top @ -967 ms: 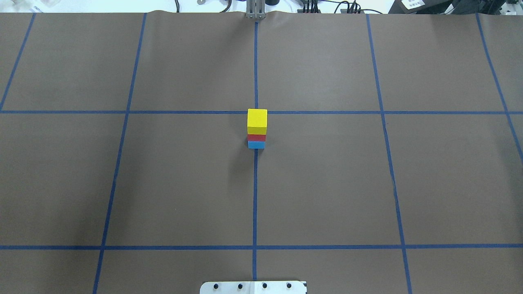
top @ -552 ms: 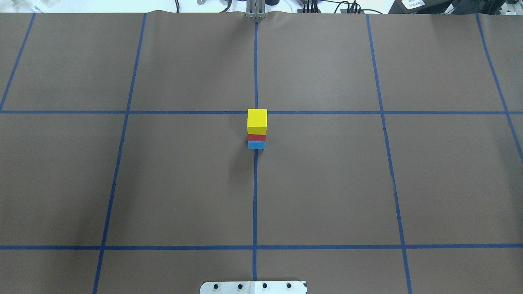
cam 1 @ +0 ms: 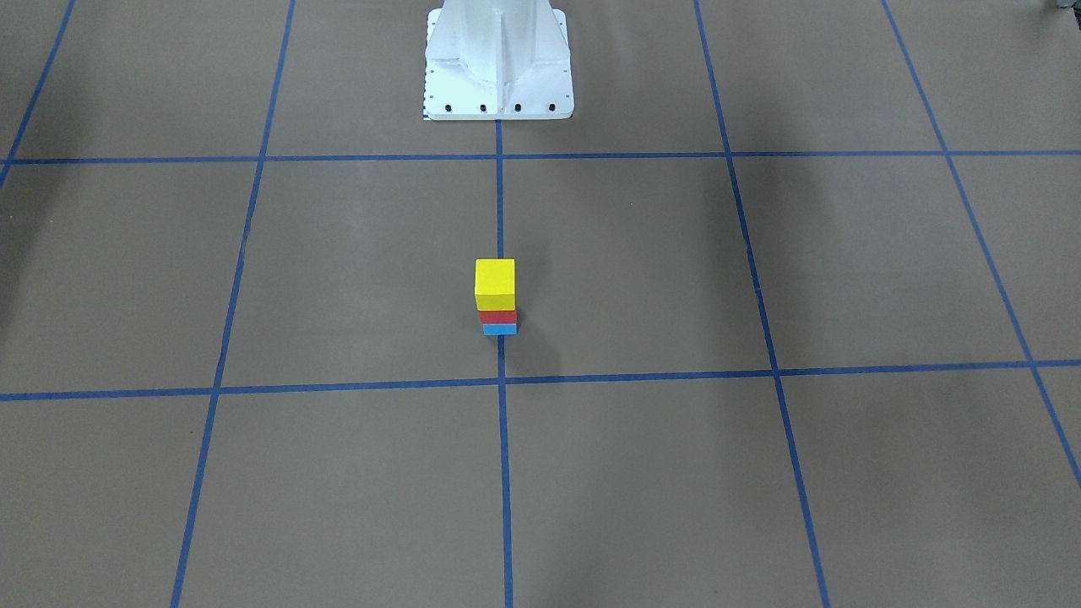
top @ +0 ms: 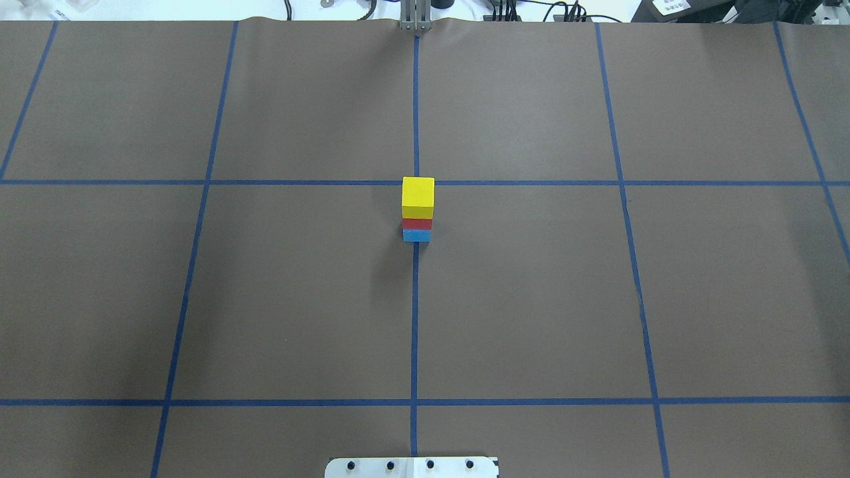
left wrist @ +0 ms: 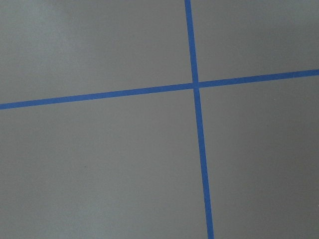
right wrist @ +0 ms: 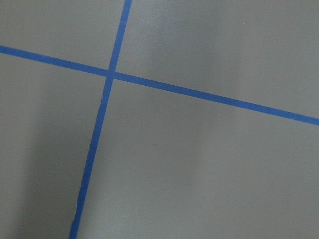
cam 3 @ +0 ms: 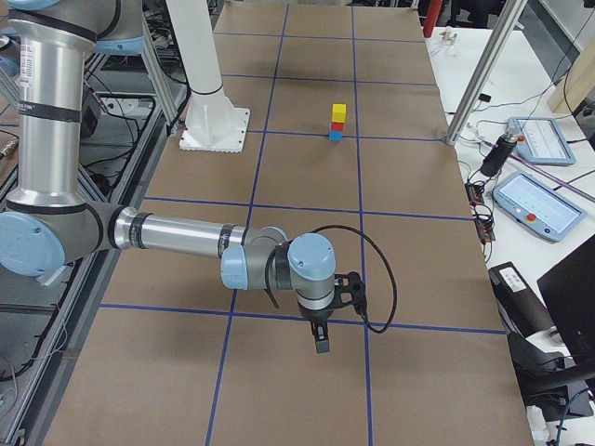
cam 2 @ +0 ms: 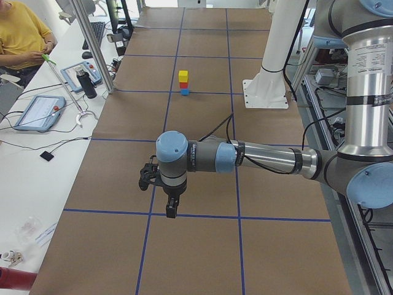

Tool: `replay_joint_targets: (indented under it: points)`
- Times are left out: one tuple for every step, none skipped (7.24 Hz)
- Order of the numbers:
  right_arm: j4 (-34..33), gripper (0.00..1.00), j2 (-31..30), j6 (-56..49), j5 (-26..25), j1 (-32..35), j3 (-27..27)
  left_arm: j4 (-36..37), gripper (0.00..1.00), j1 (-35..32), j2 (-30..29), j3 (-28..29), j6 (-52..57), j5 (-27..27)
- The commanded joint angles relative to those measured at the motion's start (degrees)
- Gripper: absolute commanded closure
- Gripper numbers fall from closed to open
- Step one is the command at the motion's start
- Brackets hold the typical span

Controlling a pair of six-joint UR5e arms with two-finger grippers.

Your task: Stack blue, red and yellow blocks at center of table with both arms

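A stack stands at the table's centre: the yellow block (top: pixel 418 196) on the red block (top: pixel 416 224) on the blue block (top: pixel 416 236). It also shows in the front view with the yellow block (cam 1: pixel 494 283) on top, and small in the left side view (cam 2: pixel 183 76) and the right side view (cam 3: pixel 338 113). My left gripper (cam 2: pixel 170 210) shows only in the left side view, far from the stack; I cannot tell if it is open. My right gripper (cam 3: pixel 321 340) shows only in the right side view, also far away; I cannot tell its state. Neither touches a block.
The robot's white base (cam 1: pixel 498 63) stands at the table's near edge. Blue tape lines (top: pixel 414 318) mark a grid on the brown table. A person in yellow (cam 2: pixel 18 34) sits beside tablets (cam 2: pixel 40 112) at a side bench.
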Motion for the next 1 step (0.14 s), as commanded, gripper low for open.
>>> replay_joint_targets:
  points:
    - [-5.54, 0.0, -0.07, 0.07, 1.48, 0.0, 3.1, 0.0, 0.0, 0.0, 0.0, 0.01, 0.0, 0.0]
